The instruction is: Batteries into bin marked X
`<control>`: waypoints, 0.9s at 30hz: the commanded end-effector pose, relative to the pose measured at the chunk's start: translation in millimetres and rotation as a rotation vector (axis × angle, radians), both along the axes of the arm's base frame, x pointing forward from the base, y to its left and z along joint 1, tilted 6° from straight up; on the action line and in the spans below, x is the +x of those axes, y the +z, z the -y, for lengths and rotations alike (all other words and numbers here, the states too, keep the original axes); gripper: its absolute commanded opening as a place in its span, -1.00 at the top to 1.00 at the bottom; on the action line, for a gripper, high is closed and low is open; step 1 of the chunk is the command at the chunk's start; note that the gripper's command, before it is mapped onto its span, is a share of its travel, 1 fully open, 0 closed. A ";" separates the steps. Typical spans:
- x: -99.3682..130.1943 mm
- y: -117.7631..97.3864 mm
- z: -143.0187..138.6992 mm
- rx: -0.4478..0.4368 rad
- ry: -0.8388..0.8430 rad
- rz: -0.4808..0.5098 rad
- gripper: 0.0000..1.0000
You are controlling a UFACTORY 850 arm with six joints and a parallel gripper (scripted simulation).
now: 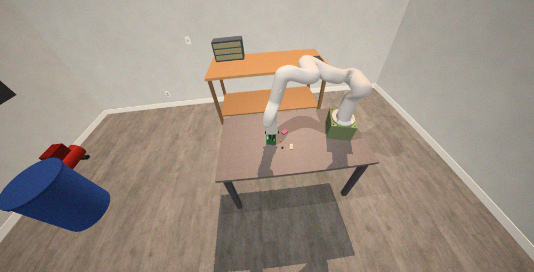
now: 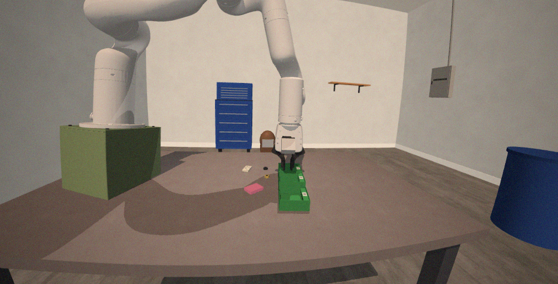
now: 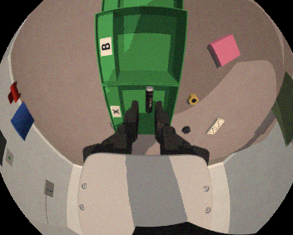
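Note:
Three green bins (image 3: 146, 44) (image 2: 292, 192) (image 1: 269, 141) stand in a row on the table. The nearest compartment in the wrist view carries the X label (image 3: 116, 110); the middle one is marked B (image 3: 106, 47). A dark battery with a pale tip (image 3: 149, 96) is inside the X bin. My gripper (image 3: 146, 109) (image 2: 288, 166) (image 1: 271, 134) hangs just over that bin, pointing down. Its fingers stand apart on either side of the battery with a gap, so it is open.
A pink block (image 3: 225, 50) (image 2: 253, 189) (image 1: 284, 131), a yellow nut (image 3: 193, 99) (image 2: 266, 176), a small black piece (image 3: 186, 129) (image 2: 264, 167) and a cream block (image 3: 215, 126) (image 2: 246, 168) (image 1: 291, 145) lie on the table beside the bins. The arm's green pedestal (image 2: 109, 157) (image 1: 340, 126) stands at one end of the table.

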State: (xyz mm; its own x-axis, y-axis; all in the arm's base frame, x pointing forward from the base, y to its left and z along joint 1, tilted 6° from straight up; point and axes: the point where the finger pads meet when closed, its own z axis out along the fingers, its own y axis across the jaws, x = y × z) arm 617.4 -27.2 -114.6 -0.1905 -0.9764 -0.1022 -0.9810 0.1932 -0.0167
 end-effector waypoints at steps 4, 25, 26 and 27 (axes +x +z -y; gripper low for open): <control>0.7 9.4 1.0 0.000 0.000 0.002 0.53; -1.0 56.5 5.7 0.000 0.000 0.002 -1.00; -1.2 60.5 6.1 0.000 0.000 0.002 -1.00; -1.3 64.5 6.5 0.000 0.000 0.002 -1.00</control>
